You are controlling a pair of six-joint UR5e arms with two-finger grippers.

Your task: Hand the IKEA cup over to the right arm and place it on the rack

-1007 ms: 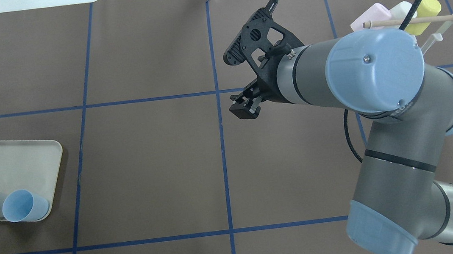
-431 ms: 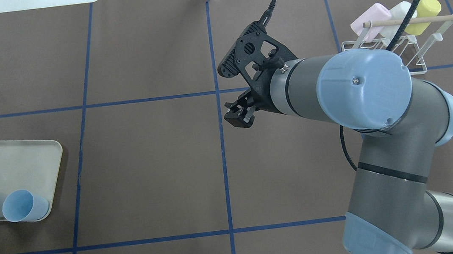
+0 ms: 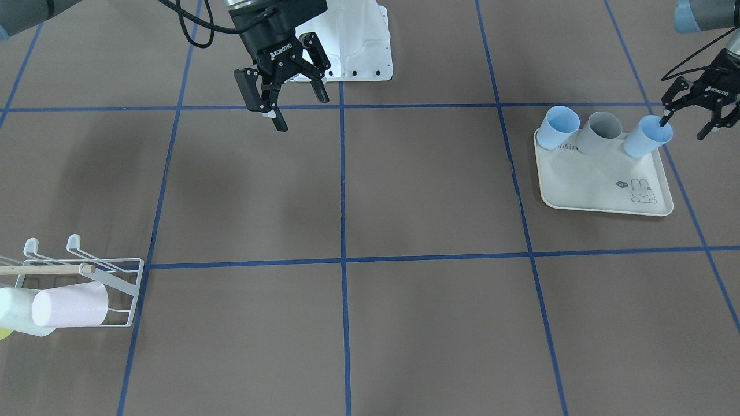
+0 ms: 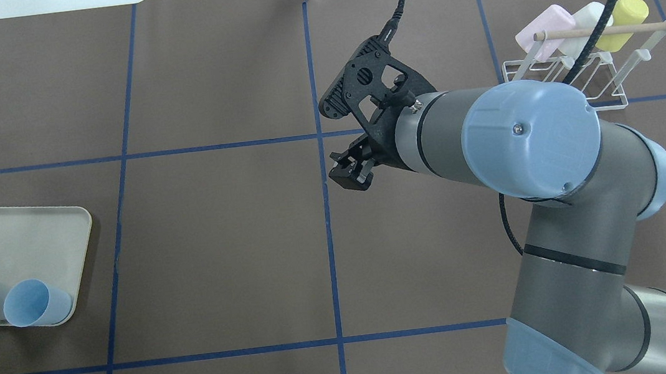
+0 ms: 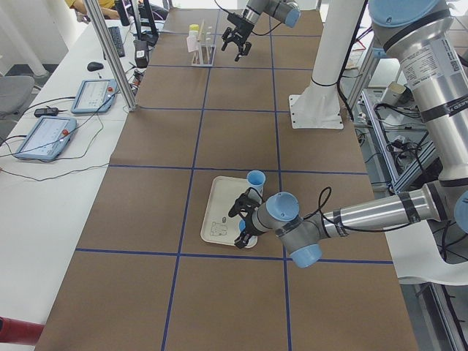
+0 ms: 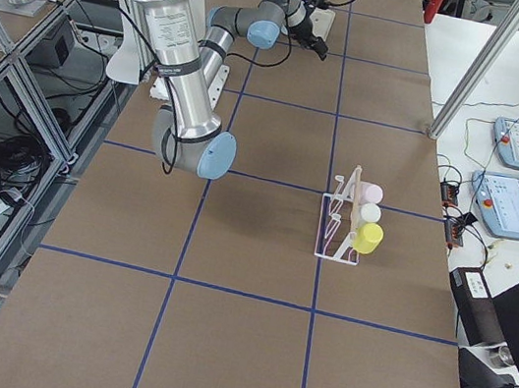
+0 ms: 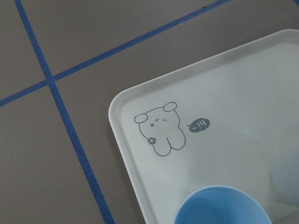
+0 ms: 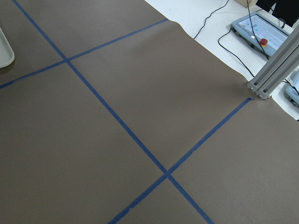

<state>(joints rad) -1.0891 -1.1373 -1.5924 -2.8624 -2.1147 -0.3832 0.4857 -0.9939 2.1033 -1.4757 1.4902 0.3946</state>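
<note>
Three cups lie on a cream tray (image 3: 601, 193): a light-blue one (image 3: 558, 127), a grey one (image 3: 601, 133) and another light-blue one (image 3: 647, 137). My left gripper (image 3: 683, 128) is open, with one fingertip at the rim of that last cup; it is outside the overhead view. The left wrist view shows the tray's print and a blue cup rim (image 7: 219, 205) just below. My right gripper (image 4: 350, 169) is open and empty above mid-table, also seen from the front (image 3: 300, 112). The white wire rack (image 4: 564, 69) stands far right.
The rack holds a pink cup (image 4: 543, 25), a white cup (image 4: 586, 17) and a yellow cup (image 4: 621, 22) under its wooden dowel (image 4: 603, 30). The right arm's elbow (image 4: 531, 139) hangs just in front of the rack. A white base plate (image 3: 358, 52) sits at the robot's side.
The right arm has swung a little left and toward the robot, uncovering the rack. Its gripper stays open. The cups on the tray have not moved.
</note>
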